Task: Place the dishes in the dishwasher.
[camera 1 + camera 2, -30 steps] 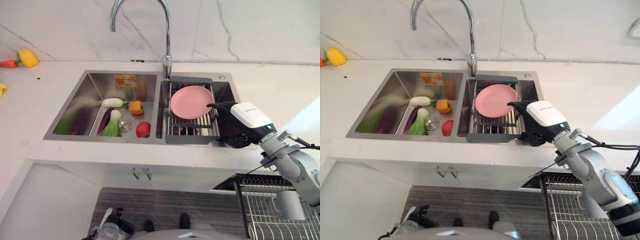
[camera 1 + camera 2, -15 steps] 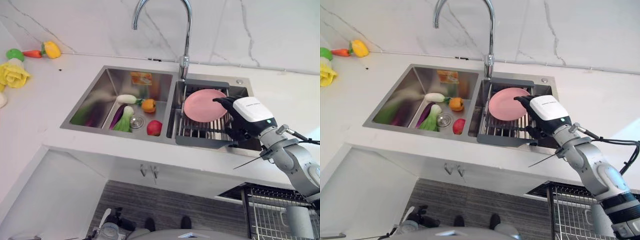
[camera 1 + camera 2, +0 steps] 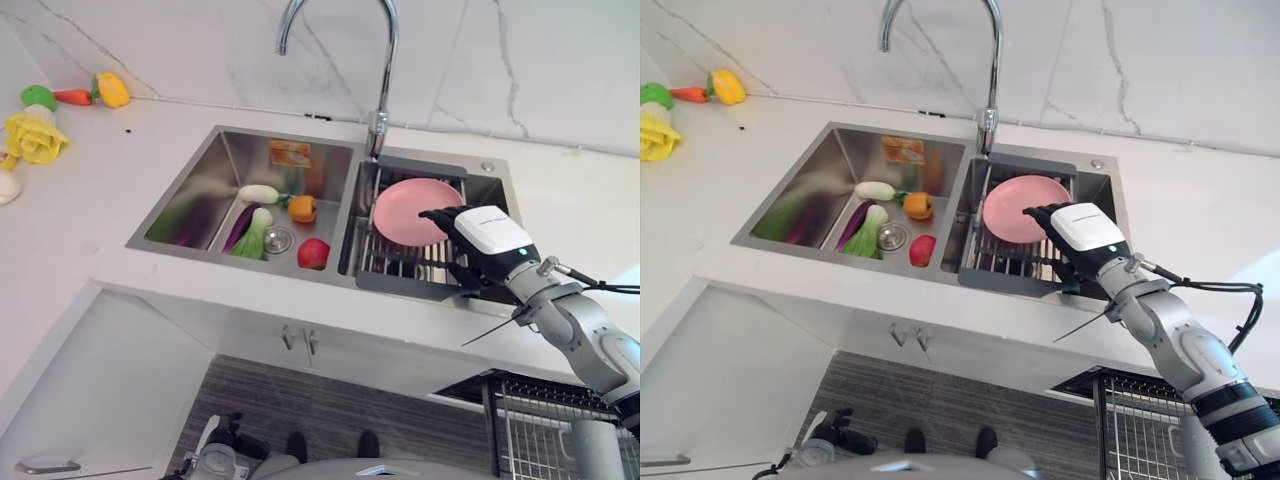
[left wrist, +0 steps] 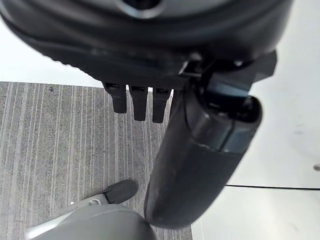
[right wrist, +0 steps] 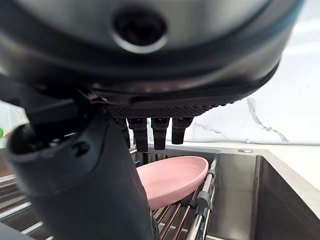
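The robot's right hand (image 3: 478, 238), dark with a white cover on its back, reaches in from the lower right of the head view and hovers over the right-hand basin of a steel double sink (image 3: 190, 190). Its fingers are straight and relaxed, holding nothing, with the tips pointing toward about ten o'clock and ending just at the near right edge of a pink plate (image 3: 412, 210). From the wrist camera the fingertips (image 5: 155, 132) hang just above the plate's rim, close but seemingly not yet touching it. The plate lies tilted on a dark wire drying rack (image 3: 392, 262) that spans the right basin, at about ten o'clock from the hand. Farther out, at nine o'clock, the left basin holds toy produce: a red apple (image 3: 313, 253), an orange pepper (image 3: 301, 208), a white radish (image 3: 257, 193), a purple eggplant and a green bok choy. A tall curved tap (image 3: 376, 70) rises at about eleven o'clock behind the sink. At five o'clock from the hand, low at the picture's corner, a pulled-out dishwasher rack (image 3: 560, 425) of wire stands open, with no pink plate in the part that shows. The left hand (image 4: 200, 165) hangs over the grey floor, fingers straight, empty. Judging by this, the task is barely begun: the plate must yet be grasped, lifted and carried down to the rack.
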Controlling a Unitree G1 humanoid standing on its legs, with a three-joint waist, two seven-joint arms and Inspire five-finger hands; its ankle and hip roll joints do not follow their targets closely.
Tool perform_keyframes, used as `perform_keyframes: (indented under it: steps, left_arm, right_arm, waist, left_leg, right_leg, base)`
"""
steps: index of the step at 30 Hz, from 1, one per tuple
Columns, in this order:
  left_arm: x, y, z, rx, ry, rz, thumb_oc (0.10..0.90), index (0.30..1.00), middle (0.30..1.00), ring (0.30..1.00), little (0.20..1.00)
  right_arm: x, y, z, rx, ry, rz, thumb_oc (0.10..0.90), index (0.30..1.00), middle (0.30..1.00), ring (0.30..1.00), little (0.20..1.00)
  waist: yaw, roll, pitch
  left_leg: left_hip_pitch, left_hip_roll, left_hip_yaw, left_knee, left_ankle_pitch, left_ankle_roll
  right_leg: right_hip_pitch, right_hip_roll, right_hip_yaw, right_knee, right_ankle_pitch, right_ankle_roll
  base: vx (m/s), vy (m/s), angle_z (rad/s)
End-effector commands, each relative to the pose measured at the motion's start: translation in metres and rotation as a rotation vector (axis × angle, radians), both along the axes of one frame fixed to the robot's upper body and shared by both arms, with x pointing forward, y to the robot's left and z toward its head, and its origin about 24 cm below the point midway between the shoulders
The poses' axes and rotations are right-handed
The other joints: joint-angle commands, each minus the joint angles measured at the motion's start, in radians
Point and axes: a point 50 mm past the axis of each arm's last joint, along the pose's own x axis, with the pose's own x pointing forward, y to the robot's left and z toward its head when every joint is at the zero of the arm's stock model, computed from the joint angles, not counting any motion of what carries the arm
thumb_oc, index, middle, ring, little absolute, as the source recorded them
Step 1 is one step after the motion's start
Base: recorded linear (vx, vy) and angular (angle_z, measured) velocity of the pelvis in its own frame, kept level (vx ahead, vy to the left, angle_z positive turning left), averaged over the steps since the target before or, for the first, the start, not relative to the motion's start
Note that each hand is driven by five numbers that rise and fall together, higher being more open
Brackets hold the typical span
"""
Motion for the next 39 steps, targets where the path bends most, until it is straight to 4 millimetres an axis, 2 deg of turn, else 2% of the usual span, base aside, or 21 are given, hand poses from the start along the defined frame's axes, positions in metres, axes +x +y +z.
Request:
perform_keyframes:
  steps: [1, 4, 6, 7, 10, 11, 12, 13, 16, 19, 21, 22, 23, 25, 26, 28, 33, 39]
  left_arm:
    - [0.003, 0.009, 0.001, 0.047, 0.010, 0.011, 0.800, 0.900, 0.900, 0.900, 0.900]
    - [0.005, 0.007, 0.001, 0.062, -0.002, 0.028, 0.800, 0.900, 0.900, 0.900, 0.900]
    - [0.005, 0.008, 0.001, 0.063, -0.002, 0.029, 0.800, 0.900, 0.900, 0.900, 0.900]
    - [0.005, 0.007, 0.001, 0.072, -0.005, 0.029, 0.800, 0.900, 0.900, 0.900, 0.900]
    - [0.004, 0.004, 0.001, 0.084, -0.009, 0.024, 0.800, 0.900, 0.900, 0.900, 0.900]
    - [0.005, 0.003, 0.001, 0.094, -0.012, 0.016, 0.800, 0.900, 0.900, 0.900, 0.900]
    - [0.005, 0.003, 0.001, 0.094, -0.013, 0.018, 0.800, 0.900, 0.900, 0.900, 0.900]
    - [0.005, 0.003, 0.001, 0.100, -0.015, 0.014, 0.800, 0.900, 0.900, 0.900, 0.900]
    - [0.006, 0.002, 0.001, 0.103, -0.017, 0.010, 0.800, 0.900, 0.900, 0.900, 0.900]
    - [0.006, 0.001, 0.001, 0.124, -0.022, -0.007, 0.800, 0.900, 0.900, 0.900, 0.900]
    - [0.006, 0.002, 0.001, 0.128, -0.023, -0.009, 0.800, 0.900, 0.900, 0.900, 0.900]
    - [0.006, 0.003, 0.002, 0.137, -0.024, -0.011, 0.800, 0.900, 0.900, 0.900, 0.900]
    - [0.006, 0.002, 0.002, 0.137, -0.024, -0.011, 0.800, 0.900, 0.900, 0.900, 0.900]
    - [0.005, 0.003, 0.002, 0.142, -0.021, -0.012, 0.800, 0.900, 0.900, 0.900, 0.900]
    - [0.005, 0.003, 0.002, 0.142, -0.022, -0.013, 0.800, 0.900, 0.900, 0.900, 0.900]
    - [0.002, 0.003, 0.001, 0.145, -0.014, -0.011, 0.800, 0.900, 0.900, 0.900, 0.900]
    - [0.002, 0.004, 0.001, 0.152, -0.019, -0.012, 0.800, 0.900, 0.900, 0.900, 0.900]
    - [0.000, 0.006, 0.001, 0.154, -0.009, -0.009, 0.800, 0.900, 0.900, 0.900, 0.900]
  right_arm:
    - [0.022, 0.014, 0.040, 0.046, -0.276, 0.017, 0.800, 0.900, 0.900, 0.900, 0.900]
    - [0.027, 0.014, 0.029, 0.060, -0.340, -0.053, 0.800, 0.900, 0.900, 0.900, 0.900]
    - [0.028, 0.014, 0.029, 0.061, -0.341, -0.052, 0.800, 0.900, 0.900, 0.900, 0.900]
    - [0.032, 0.017, 0.019, 0.080, -0.355, -0.087, 0.800, 0.900, 0.900, 0.900, 0.900]
    - [0.036, 0.024, 0.008, 0.105, -0.384, -0.124, 0.800, 0.900, 0.900, 0.900, 0.900]
    - [0.040, 0.030, 0.003, 0.106, -0.404, -0.132, 0.765, 0.848, 0.848, 0.848, 0.848]
    - [0.041, 0.031, 0.003, 0.106, -0.405, -0.132, 0.624, 0.636, 0.636, 0.636, 0.636]
    - [0.045, 0.036, 0.002, 0.088, -0.413, -0.125, 0.400, 0.300, 0.300, 0.300, 0.300]
    - [0.047, 0.038, 0.003, 0.076, -0.425, -0.123, 0.400, 0.300, 0.300, 0.300, 0.300]
    - [0.052, 0.040, 0.023, 0.048, -0.572, -0.118, 0.400, 0.300, 0.300, 0.300, 0.300]
    - [0.052, 0.042, 0.028, 0.046, -0.598, -0.109, 0.400, 0.300, 0.300, 0.300, 0.300]
    - [0.052, 0.043, 0.041, 0.023, -0.662, -0.090, 0.400, 0.300, 0.300, 0.300, 0.300]
    - [0.051, 0.043, 0.042, 0.022, -0.662, -0.090, 0.400, 0.300, 0.300, 0.300, 0.300]
    - [0.046, 0.042, 0.062, 0.019, -0.752, -0.072, 0.400, 0.300, 0.300, 0.300, 0.300]
    - [0.046, 0.041, 0.062, 0.018, -0.752, -0.073, 0.400, 0.300, 0.300, 0.300, 0.300]
    - [0.039, 0.034, 0.080, 0.044, -0.847, -0.088, 0.400, 0.300, 0.300, 0.300, 0.300]
    - [0.026, 0.022, 0.099, 0.110, -0.963, -0.124, 0.400, 0.300, 0.300, 0.300, 0.300]
    - [-0.001, 0.011, 0.125, 0.222, -1.109, -0.118, 0.400, 0.300, 0.300, 0.300, 0.300]
  waist:
    - [0.037, -0.078, -0.021]
    - [0.044, -0.074, -0.019]
    - [0.043, -0.076, -0.018]
    - [0.048, -0.075, -0.018]
    - [0.054, -0.072, -0.017]
    - [0.058, -0.072, -0.017]
    - [0.057, -0.073, -0.016]
    - [0.062, -0.073, -0.017]
    - [0.064, -0.072, -0.017]
    - [0.073, -0.070, -0.018]
    - [0.075, -0.069, -0.018]
    - [0.079, -0.069, -0.018]
    - [0.079, -0.069, -0.018]
    - [0.079, -0.068, -0.019]
    - [0.080, -0.068, -0.019]
    - [0.075, -0.066, -0.021]
    - [0.068, -0.062, -0.021]
    - [0.055, -0.057, -0.023]
  left_leg:
    - [0.060, 0.026, 0.026, 0.010, -0.087, -0.041]
    - [0.060, 0.027, 0.022, 0.010, -0.085, -0.040]
    - [0.060, 0.027, 0.022, 0.010, -0.085, -0.040]
    - [0.060, 0.029, 0.021, 0.010, -0.085, -0.040]
    - [0.059, 0.030, 0.020, 0.010, -0.084, -0.041]
    - [0.061, 0.031, 0.020, 0.010, -0.084, -0.042]
    - [0.061, 0.031, 0.020, 0.010, -0.084, -0.042]
    - [0.061, 0.032, 0.019, 0.010, -0.083, -0.043]
    - [0.062, 0.032, 0.018, 0.010, -0.082, -0.044]
    - [0.059, 0.034, 0.014, 0.010, -0.078, -0.045]
    - [0.058, 0.034, 0.014, 0.010, -0.078, -0.046]
    - [0.057, 0.034, 0.013, 0.010, -0.077, -0.046]
    - [0.056, 0.034, 0.013, 0.010, -0.076, -0.046]
    - [0.054, 0.034, 0.013, 0.010, -0.076, -0.047]
    - [0.054, 0.034, 0.013, 0.010, -0.076, -0.047]
    - [0.054, 0.033, 0.012, 0.010, -0.077, -0.046]
    - [0.054, 0.032, 0.012, 0.010, -0.077, -0.045]
    - [0.057, 0.031, 0.015, 0.010, -0.079, -0.043]
  right_leg:
    - [0.015, -0.117, 0.014, 0.011, -0.030, 0.130]
    - [0.016, -0.116, 0.011, 0.011, -0.032, 0.128]
    - [0.016, -0.116, 0.011, 0.011, -0.032, 0.128]
    - [0.017, -0.117, 0.010, 0.011, -0.032, 0.127]
    - [0.019, -0.115, 0.008, 0.011, -0.035, 0.125]
    - [0.021, -0.114, 0.006, 0.011, -0.036, 0.125]
    - [0.021, -0.114, 0.006, 0.011, -0.036, 0.125]
    - [0.022, -0.113, 0.006, 0.011, -0.037, 0.124]
    - [0.022, -0.113, 0.005, 0.011, -0.037, 0.124]
    - [0.022, -0.114, -0.002, 0.011, -0.037, 0.125]
    - [0.022, -0.114, -0.003, 0.011, -0.037, 0.125]
    - [0.022, -0.115, -0.005, 0.011, -0.037, 0.126]
    - [0.022, -0.115, -0.005, 0.011, -0.037, 0.126]
    - [0.022, -0.115, -0.007, 0.011, -0.037, 0.127]
    - [0.022, -0.115, -0.007, 0.011, -0.037, 0.127]
    - [0.024, -0.116, -0.009, 0.011, -0.039, 0.127]
    - [0.024, -0.117, -0.009, 0.011, -0.040, 0.126]
    - [0.019, -0.115, -0.003, 0.011, -0.040, 0.127]
  base:
    - [0.00, -0.003, 0.04]
    - [-0.01, -0.006, 0.05]
    - [0.00, -0.003, 0.02]
    - [-0.01, -0.011, 0.04]
    - [-0.01, -0.007, 0.03]
    - [-0.01, -0.007, 0.04]
    - [-0.01, -0.014, 0.03]
    - [0.00, 0.000, 0.00]
    - [0.00, -0.001, 0.02]
    - [0.00, -0.001, 0.02]
    - [0.00, 0.000, 0.00]
    - [0.00, 0.000, 0.00]
    - [0.00, 0.000, 0.00]
    - [0.00, 0.000, 0.00]
    - [0.00, 0.000, 0.00]
    - [0.00, 0.000, 0.00]
    - [0.00, 0.000, 0.01]
    - [0.00, -0.003, 0.03]
